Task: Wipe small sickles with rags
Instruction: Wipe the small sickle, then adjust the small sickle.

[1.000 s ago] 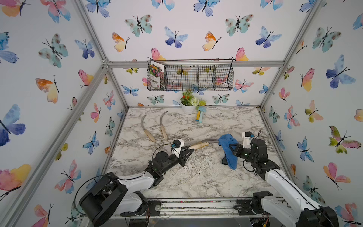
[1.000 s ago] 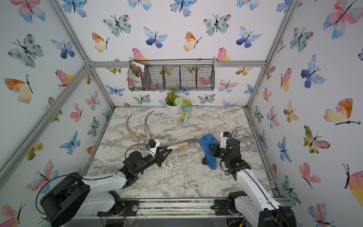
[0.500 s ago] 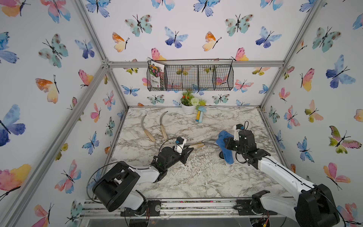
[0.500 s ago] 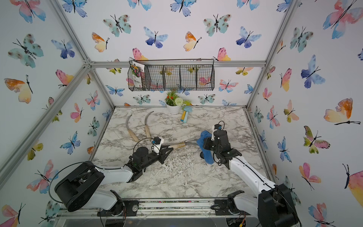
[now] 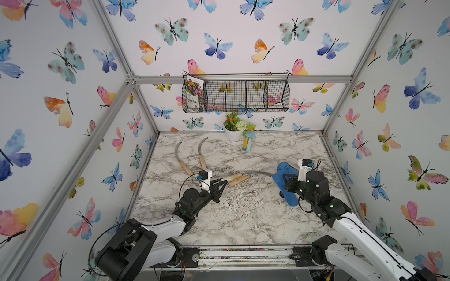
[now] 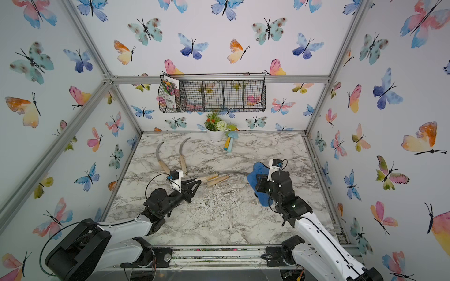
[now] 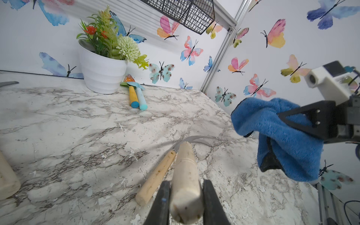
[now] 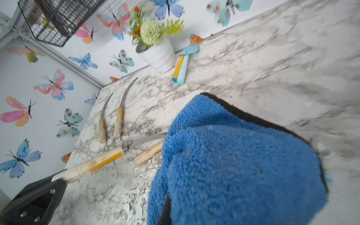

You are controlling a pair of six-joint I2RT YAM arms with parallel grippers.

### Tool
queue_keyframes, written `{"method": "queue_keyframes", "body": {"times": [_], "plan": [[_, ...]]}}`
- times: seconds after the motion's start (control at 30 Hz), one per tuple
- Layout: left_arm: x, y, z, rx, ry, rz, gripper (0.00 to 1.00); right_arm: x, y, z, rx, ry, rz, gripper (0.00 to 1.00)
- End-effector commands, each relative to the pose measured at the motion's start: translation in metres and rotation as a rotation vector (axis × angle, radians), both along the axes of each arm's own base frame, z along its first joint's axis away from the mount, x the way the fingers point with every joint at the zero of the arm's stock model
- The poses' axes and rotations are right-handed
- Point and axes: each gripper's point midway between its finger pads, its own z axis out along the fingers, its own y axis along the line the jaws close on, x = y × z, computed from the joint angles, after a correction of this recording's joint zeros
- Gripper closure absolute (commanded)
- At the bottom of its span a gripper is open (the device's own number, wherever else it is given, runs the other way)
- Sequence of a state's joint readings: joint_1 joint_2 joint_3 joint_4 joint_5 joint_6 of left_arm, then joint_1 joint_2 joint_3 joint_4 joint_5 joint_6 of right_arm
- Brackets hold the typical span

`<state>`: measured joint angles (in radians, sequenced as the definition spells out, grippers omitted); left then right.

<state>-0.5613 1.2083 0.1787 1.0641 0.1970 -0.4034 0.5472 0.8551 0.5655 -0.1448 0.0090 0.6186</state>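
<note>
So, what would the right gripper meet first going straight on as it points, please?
Probably the blade of the sickle held by the left gripper, just ahead of the rag; depth is unclear.

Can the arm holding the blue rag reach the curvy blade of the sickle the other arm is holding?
Probably yes. The blue rag hangs right by the blade of the held sickle, with nothing between them. The left jaws grip only its handle, leaving the blade bare.

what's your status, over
Left hand shut on sickle, by the handle. Right hand shut on rag, near the blade. Second sickle lies close alongside.
</note>
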Motion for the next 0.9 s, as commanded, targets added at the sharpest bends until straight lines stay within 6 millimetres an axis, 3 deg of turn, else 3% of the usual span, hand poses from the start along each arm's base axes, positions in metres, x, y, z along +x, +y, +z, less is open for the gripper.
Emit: {"method": "queue_keyframes", "body": {"times": [0.0, 0.17, 0.3, 0.4, 0.87], "plan": [[0.002, 0.001, 0.021, -0.088, -0.031, 0.002, 1.00, -0.020, 0.033, -0.006, 0.022, 0.012, 0.082, 0.98], [0.001, -0.003, 0.022, -0.103, -0.029, -0.030, 1.00, -0.053, 0.107, -0.012, 0.033, 0.001, 0.244, 0.98], [-0.004, -0.015, 0.023, -0.085, -0.028, -0.107, 1.00, -0.053, 0.144, -0.020, 0.056, 0.006, 0.301, 0.98], [-0.010, -0.024, 0.024, -0.086, -0.028, -0.164, 1.00, -0.037, 0.147, -0.022, 0.035, -0.019, 0.240, 0.98], [-0.047, -0.073, 0.025, -0.033, -0.031, -0.360, 1.00, 0.021, 0.114, 0.019, 0.094, -0.130, 0.089, 0.98]]}}
